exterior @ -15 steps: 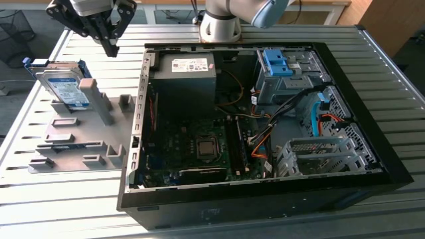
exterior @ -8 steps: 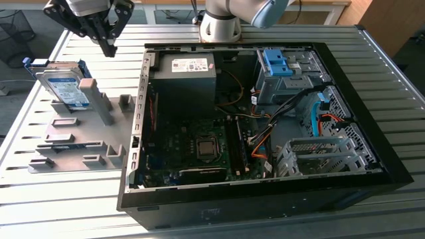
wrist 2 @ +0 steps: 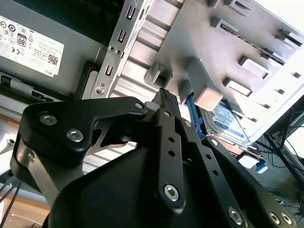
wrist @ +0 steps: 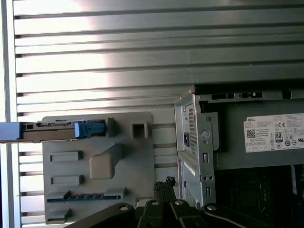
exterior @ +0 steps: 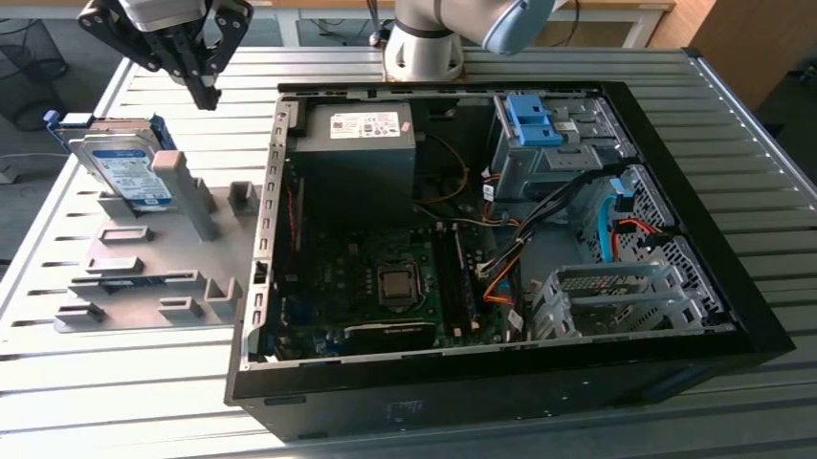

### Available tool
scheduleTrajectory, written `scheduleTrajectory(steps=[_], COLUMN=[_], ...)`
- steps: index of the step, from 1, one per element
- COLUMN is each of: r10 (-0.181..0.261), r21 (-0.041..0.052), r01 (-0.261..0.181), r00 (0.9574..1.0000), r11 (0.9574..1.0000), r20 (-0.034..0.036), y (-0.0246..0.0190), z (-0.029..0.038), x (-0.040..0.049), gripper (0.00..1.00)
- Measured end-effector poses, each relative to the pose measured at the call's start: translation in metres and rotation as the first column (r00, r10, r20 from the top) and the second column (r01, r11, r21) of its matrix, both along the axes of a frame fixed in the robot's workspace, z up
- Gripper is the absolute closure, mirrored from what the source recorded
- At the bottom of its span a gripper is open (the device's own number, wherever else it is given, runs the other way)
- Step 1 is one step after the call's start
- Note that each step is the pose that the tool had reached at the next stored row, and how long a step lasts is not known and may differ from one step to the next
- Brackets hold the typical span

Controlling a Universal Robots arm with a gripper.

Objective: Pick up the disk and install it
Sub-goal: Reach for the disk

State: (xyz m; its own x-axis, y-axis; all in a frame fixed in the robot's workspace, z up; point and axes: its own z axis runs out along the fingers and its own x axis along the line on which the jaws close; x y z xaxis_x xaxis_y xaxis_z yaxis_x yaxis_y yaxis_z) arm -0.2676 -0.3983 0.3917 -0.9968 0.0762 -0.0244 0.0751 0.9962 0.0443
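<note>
The disk [exterior: 124,164], a silver drive with a white-and-blue label in a blue caddy, stands on edge against a post of the grey fixture plate [exterior: 153,258] at the exterior view's left. In the first wrist view the disk [wrist: 52,130] shows edge-on, and in the second wrist view a part of the disk [wrist 2: 229,115] peeks out behind a grey post. My gripper [exterior: 205,94] hangs in the air above the table, between the disk and the computer case, apart from both. Its fingers are shut with nothing between them, as the gripper [wrist 2: 165,94] and the gripper [wrist: 166,182] also show in both wrist views.
An open black computer case [exterior: 715,316] lies on the slatted metal table [exterior: 383,67]. Inside are a grey power supply [exterior: 358,143], a motherboard, cables and a grey drive bay with a fixed blue bracket [exterior: 530,120]. The arm's base [exterior: 428,48] stands behind the case.
</note>
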Motion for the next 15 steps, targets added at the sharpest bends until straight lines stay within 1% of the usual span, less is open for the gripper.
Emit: scheduleTrajectory(steps=[15], r10=[0.0], r21=[0.0], r01=[0.0], r00=[1.0], r11=[1.0], r20=[0.0], y=[0.0], z=[-0.0002], x=[-0.0073], gripper=[0.89])
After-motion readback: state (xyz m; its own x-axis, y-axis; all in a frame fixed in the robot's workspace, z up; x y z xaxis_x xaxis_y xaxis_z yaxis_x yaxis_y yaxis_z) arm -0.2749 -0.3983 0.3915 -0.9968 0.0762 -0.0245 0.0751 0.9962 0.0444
